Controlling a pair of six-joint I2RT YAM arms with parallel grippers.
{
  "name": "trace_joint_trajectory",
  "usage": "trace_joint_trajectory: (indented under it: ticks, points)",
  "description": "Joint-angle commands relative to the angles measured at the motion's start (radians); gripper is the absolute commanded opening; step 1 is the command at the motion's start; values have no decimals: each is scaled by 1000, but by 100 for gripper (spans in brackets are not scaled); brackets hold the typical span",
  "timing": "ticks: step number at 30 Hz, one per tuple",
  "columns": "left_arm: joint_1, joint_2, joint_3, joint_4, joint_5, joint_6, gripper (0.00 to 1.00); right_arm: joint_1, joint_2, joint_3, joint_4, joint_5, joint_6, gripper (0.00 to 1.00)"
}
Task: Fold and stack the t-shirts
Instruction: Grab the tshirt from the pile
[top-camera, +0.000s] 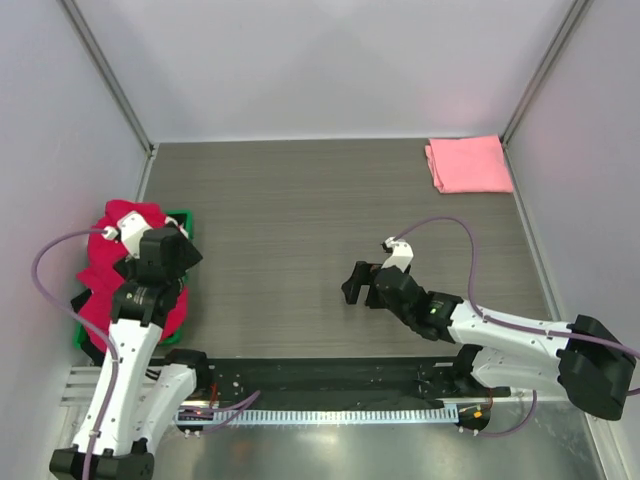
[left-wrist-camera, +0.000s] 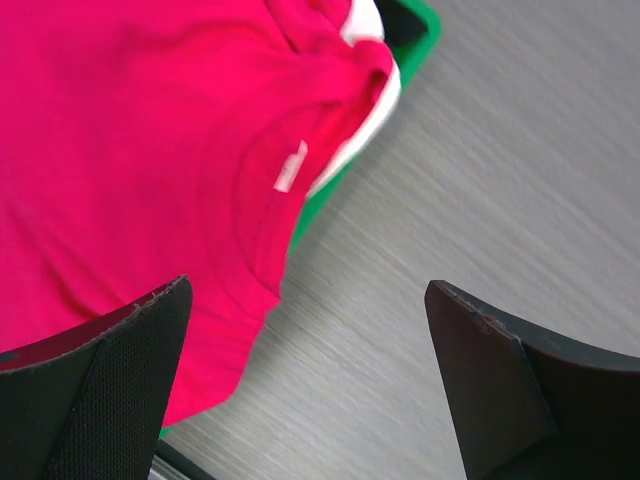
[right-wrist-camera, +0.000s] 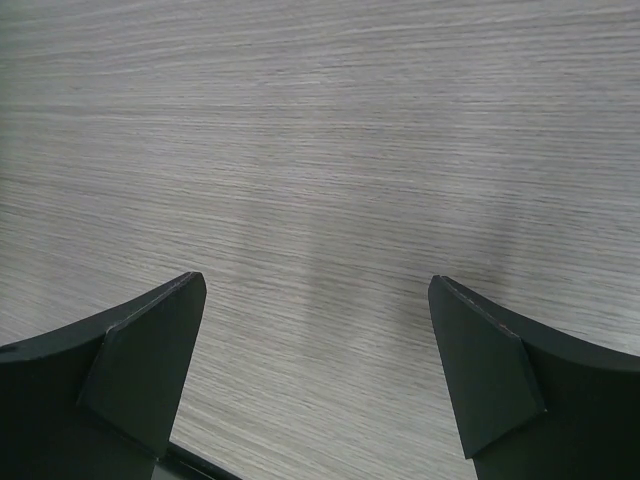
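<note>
Grey wood-grain worktop (top-camera: 300, 220), pale walls (top-camera: 330, 60) around. One crimson cloth t-shirt (left-wrist-camera: 120, 150) and one white cloth t-shirt (left-wrist-camera: 362, 22) in a green plastic crate (left-wrist-camera: 316, 210). One folded pink cloth t-shirt (top-camera: 470, 165). Left hand (left-wrist-camera: 310, 300) and right hand (right-wrist-camera: 315, 290) both spread apart.

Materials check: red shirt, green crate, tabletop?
Red shirt: soft matte knit cloth, it creases and drapes, with a sewn neck tag. Green crate: looks like smooth hard plastic, crisp straight rim. Tabletop: grey wood-grain finish, probably laminate; fine streaks, faint sheen.
</note>
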Motion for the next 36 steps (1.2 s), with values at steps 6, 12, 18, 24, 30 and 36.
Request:
trace_joint_trajectory:
  ticks: [6, 12, 18, 24, 30, 36]
  points:
    - [63, 10, 69, -9, -171, -8, 100, 3, 35, 60, 29, -2, 5, 100]
    - [164, 254, 218, -24, -167, 43, 100, 0, 32, 57, 38, -12, -1, 100]
    - [377, 478, 305, 22, 60, -14, 98, -12, 46, 57, 41, -24, 4, 100]
    - [437, 699, 368, 45, 104, -46, 95, -27, 53, 55, 46, -44, 7, 100]
    - [460, 822, 397, 57, 104, -50, 74, -43, 72, 58, 52, -68, 4, 100]
    - [461, 781, 408, 56, 82, -47, 29, -56, 98, 66, 55, -81, 5, 100]
